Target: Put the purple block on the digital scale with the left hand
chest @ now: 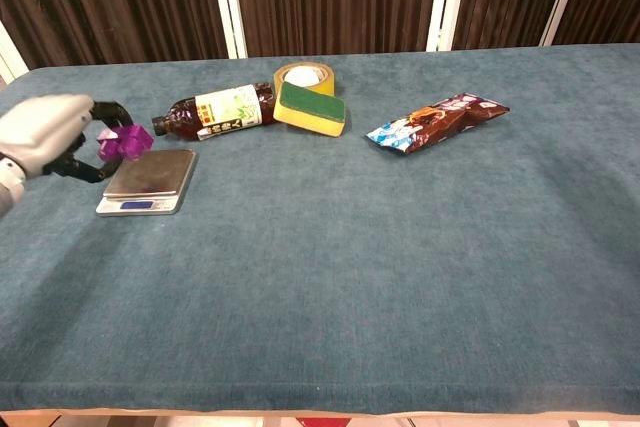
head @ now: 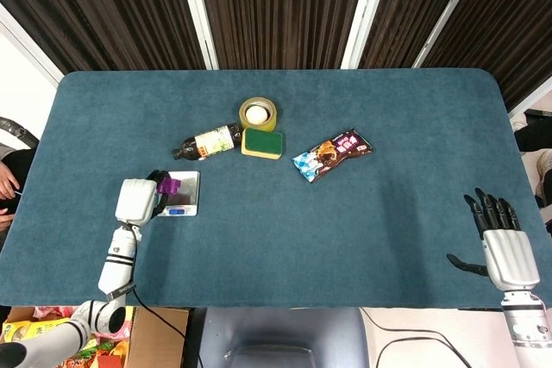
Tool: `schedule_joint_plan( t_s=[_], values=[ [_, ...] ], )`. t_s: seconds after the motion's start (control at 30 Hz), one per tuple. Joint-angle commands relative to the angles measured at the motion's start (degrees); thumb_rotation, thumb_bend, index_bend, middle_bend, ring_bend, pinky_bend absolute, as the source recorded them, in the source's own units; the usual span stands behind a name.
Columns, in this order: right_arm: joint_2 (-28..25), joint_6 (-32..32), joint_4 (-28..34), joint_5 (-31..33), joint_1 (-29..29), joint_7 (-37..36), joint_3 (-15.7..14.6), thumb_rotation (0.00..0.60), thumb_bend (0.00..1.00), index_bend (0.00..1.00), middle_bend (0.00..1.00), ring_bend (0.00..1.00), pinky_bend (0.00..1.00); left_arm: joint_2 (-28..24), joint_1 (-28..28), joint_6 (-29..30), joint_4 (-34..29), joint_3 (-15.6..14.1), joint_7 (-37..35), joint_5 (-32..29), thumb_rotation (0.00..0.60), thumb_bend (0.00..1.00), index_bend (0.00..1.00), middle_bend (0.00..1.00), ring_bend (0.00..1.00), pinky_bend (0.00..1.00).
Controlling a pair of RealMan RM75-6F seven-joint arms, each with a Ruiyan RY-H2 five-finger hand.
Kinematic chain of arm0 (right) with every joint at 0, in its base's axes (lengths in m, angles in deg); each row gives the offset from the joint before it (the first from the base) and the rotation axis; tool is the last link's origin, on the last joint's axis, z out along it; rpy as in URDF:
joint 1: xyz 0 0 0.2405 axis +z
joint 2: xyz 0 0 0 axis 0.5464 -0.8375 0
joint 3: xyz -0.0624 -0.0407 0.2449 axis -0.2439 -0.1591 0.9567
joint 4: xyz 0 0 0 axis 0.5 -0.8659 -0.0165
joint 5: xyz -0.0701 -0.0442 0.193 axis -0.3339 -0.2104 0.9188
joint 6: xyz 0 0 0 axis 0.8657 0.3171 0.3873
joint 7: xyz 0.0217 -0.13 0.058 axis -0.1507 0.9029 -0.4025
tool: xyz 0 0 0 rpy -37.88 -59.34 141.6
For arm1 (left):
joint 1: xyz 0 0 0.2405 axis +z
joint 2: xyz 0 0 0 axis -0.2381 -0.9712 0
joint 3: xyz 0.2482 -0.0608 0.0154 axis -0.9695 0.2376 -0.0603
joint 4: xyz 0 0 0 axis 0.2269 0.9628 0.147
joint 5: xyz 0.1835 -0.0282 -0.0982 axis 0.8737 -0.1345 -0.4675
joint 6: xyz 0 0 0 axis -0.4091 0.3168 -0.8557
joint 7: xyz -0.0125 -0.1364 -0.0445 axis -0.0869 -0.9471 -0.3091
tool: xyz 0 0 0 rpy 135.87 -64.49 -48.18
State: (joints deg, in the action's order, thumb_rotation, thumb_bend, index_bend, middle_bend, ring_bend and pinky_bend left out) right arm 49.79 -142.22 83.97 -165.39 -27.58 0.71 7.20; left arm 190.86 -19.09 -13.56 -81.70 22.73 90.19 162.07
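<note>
My left hand (head: pixel 138 202) (chest: pixel 48 136) holds the purple block (head: pixel 168 185) (chest: pixel 124 141) in its black fingertips. The block hangs in the air over the left edge of the digital scale (head: pixel 183 195) (chest: pixel 150 180), a small silver platform with a blue display strip at its front. Nothing lies on the scale's plate. My right hand (head: pixel 504 247) stays low at the table's near right corner, fingers spread apart and holding nothing; the chest view does not show it.
Behind the scale lies a dark bottle (head: pixel 205 142) (chest: pixel 213 111) on its side. A yellow-green sponge (head: pixel 262 143) (chest: pixel 311 107) leans on a tape roll (head: pixel 258 113). A snack packet (head: pixel 332 153) (chest: pixel 438 121) lies right of centre.
</note>
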Motion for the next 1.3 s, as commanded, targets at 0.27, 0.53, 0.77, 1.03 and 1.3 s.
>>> schedule_joint_plan(
  t_s=[0.27, 0.53, 0.77, 1.03, 1.3],
  values=[
    [0.0, -0.2, 0.5, -0.3, -0.2, 0.4, -0.4, 0.6, 0.15, 0.0, 0.0, 0.0, 0.0, 2.1, -2.3, -4.3, 1.3, -0.5, 3.2, -3.0, 0.6, 0.43, 0.2, 0.23, 0.93, 0.87],
    [-0.2, 0.1, 1.2, -0.1, -0.4, 1.0, -0.8, 0.6, 0.15, 0.0, 0.0, 0.0, 0.0, -0.8, -1.5, -4.0, -6.3, -1.4, 5.6, -3.8, 0.6, 0.42, 0.0, 0.01, 0.91, 0.85],
    [-0.1, 0.2, 1.5, 0.1, -0.6, 2.0, -0.9, 0.6, 0.15, 0.0, 0.0, 0.0, 0.0, -8.8, 2.2, 3.0, -20.5, -3.4, 5.5, 0.1, 0.6, 0.4, 0.0, 0.0, 0.68, 0.71],
    [-0.2, -3.6, 2.0, -2.8, -2.1, 3.2, -1.7, 0.6, 0.15, 0.0, 0.0, 0.0, 0.0, -27.2, 18.3, 22.1, -30.2, -17.3, -4.8, 12.6, 0.6, 0.4, 0.0, 0.0, 0.0, 0.11],
    [0.4, -3.9, 1.8, -2.6, -1.9, 3.8, -1.0, 0.6, 0.15, 0.0, 0.0, 0.0, 0.0, -28.2, 22.2, 27.1, -25.0, -17.7, -15.2, 13.5, 0.6, 0.4, 0.0, 0.0, 0.0, 0.05]
  ],
)
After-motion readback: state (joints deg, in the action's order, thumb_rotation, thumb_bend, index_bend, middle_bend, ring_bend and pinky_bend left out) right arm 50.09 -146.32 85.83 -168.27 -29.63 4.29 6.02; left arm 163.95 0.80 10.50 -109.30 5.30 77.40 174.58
